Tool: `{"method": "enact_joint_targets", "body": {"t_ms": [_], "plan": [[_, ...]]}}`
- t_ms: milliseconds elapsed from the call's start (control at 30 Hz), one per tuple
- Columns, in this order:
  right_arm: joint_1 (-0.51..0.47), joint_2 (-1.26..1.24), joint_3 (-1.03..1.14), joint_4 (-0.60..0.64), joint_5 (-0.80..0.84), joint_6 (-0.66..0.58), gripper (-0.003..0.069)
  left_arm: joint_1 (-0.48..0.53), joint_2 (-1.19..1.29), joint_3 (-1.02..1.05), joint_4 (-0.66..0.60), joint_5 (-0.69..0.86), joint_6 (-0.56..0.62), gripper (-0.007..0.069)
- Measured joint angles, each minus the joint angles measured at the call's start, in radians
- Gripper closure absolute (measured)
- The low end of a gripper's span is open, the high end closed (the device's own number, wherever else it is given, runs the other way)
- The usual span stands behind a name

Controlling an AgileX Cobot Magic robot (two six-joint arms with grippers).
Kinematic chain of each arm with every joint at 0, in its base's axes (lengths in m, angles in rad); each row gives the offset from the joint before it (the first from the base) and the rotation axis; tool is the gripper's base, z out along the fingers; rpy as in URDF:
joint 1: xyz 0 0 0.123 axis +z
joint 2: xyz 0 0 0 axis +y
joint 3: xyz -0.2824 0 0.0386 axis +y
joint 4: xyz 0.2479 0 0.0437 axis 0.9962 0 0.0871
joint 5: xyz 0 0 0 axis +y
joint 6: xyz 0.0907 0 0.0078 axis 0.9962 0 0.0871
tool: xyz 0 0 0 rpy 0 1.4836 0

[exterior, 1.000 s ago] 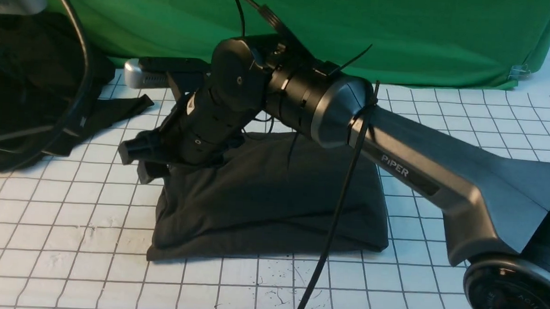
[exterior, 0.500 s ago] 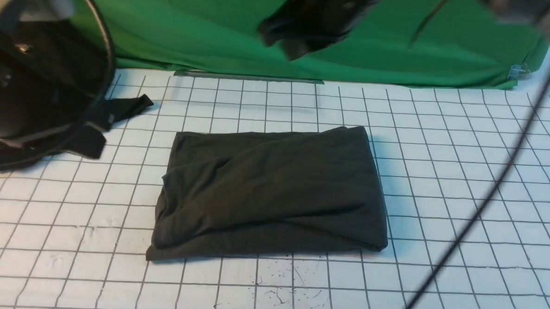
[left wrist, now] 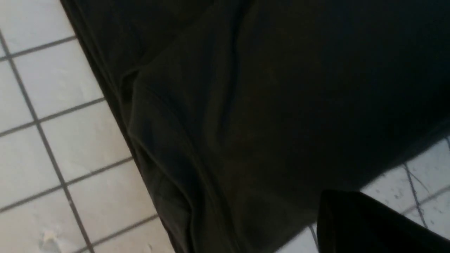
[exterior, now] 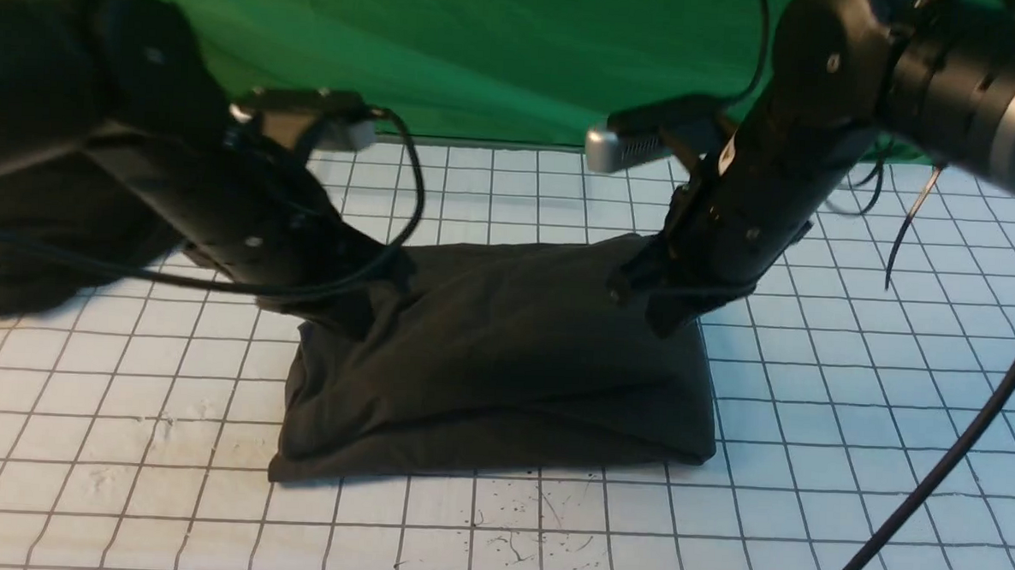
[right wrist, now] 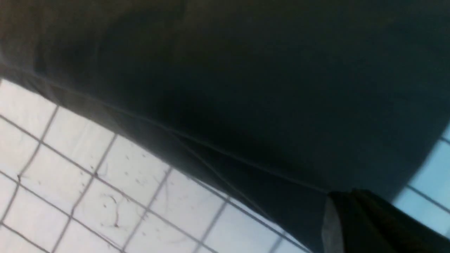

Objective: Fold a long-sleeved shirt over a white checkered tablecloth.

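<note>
the long-sleeved shirt [exterior: 504, 362], a plump creased charcoal rectangle mid white checkered tablecloth [exterior: 810, 418], has left pincer [exterior: 361, 309] and right pincer [exterior: 665, 305] in the air above its left and right parts, their grip impossible to tell.

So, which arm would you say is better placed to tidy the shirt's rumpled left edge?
Left, probably: the left gripper hovers above the shirt's left part, beside that edge; the right gripper hovers above its right part.
</note>
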Motion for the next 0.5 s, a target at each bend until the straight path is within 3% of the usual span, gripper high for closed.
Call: {"method": "enact_joint_targets", "body": {"t_ms": [167,300,500], "plan": [[0.000,0.055,0.028,0.024,-0.043,-0.001,0.0652,0.000,0.151,-0.032,0.066,-0.122,-0.010,0.0613],[-0.001,0.109,0.031,0.025,-0.032,-0.001,0.0652,0.017,0.229,-0.035,0.155,-0.157,-0.108,0.0613],[-0.001,0.136,0.050,0.026,-0.016,0.039,0.0652,0.075,0.269,-0.039,0.105,-0.181,-0.125,0.0614]]}}
